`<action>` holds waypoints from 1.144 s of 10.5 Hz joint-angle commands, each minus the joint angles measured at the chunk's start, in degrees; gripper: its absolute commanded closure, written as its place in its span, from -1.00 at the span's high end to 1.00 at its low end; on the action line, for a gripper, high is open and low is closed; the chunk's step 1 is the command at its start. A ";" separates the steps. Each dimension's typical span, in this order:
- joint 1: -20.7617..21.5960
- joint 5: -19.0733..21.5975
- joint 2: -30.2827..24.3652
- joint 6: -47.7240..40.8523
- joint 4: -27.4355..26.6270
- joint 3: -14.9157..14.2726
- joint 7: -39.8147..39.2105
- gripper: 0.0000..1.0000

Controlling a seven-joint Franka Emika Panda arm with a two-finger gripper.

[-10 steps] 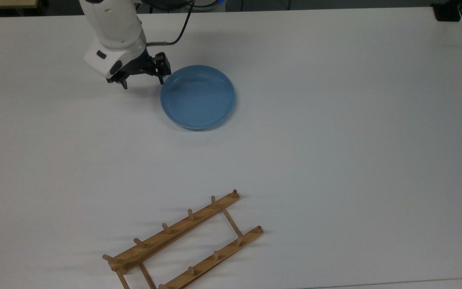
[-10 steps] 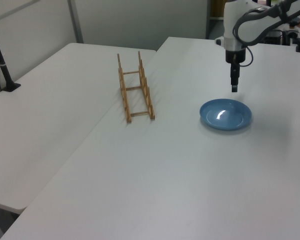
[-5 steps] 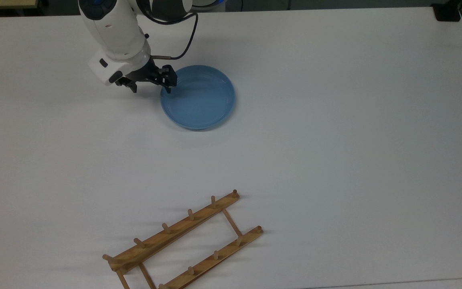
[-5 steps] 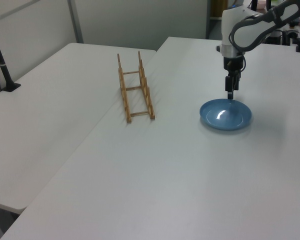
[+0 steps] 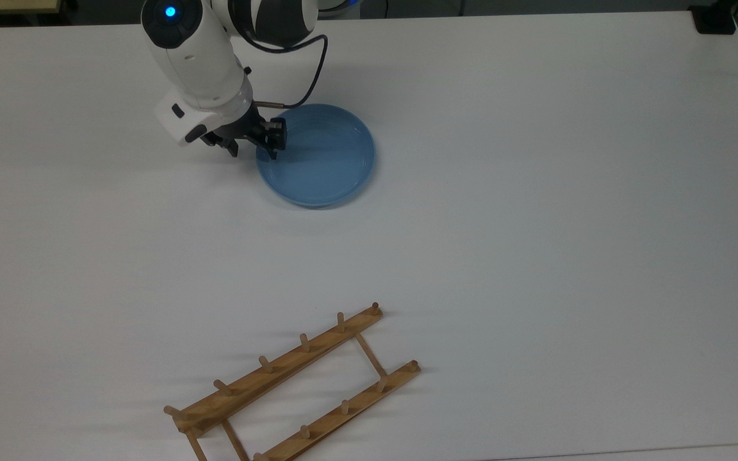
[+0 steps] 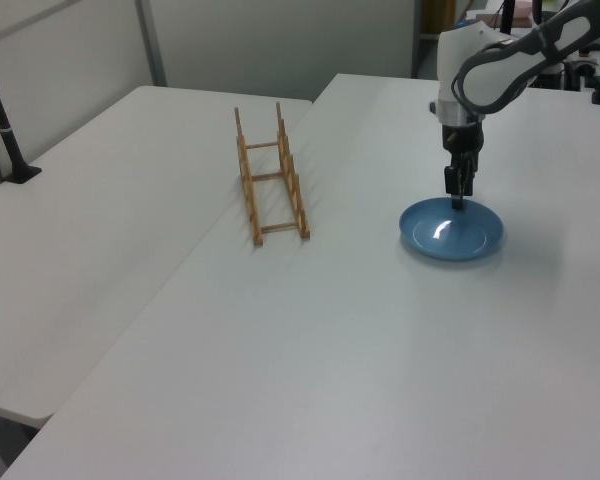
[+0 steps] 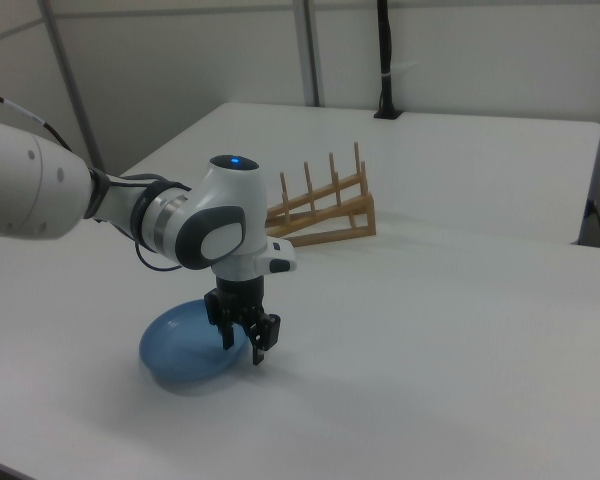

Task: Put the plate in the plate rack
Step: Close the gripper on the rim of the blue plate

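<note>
Two white tables [image 6: 310,330] abut beneath pale partition walls [image 6: 280,40].

You had no text, label, brand, number or sign to read anywhere in these views.

The plate [image 5: 316,155] lies flat on the table [image 5: 535,192], toward the top view's upper left. The gripper [image 5: 254,148] straddles the plate's rim on the top view's left: one finger over the plate's inside, the other outside over the table. The plate rack [image 5: 292,384] lies well apart from the plate, near the table's edge at the top view's bottom.
</note>
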 commanded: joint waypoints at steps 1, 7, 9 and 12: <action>1.07 0.86 0.71 2.89 -0.68 0.08 3.23 -0.56; 1.34 0.78 -1.21 2.01 0.46 0.96 3.15 -1.00; 0.81 0.86 -2.54 -1.04 2.47 0.96 1.93 -1.00; 0.55 0.87 -2.45 -3.87 5.37 0.87 1.13 -1.00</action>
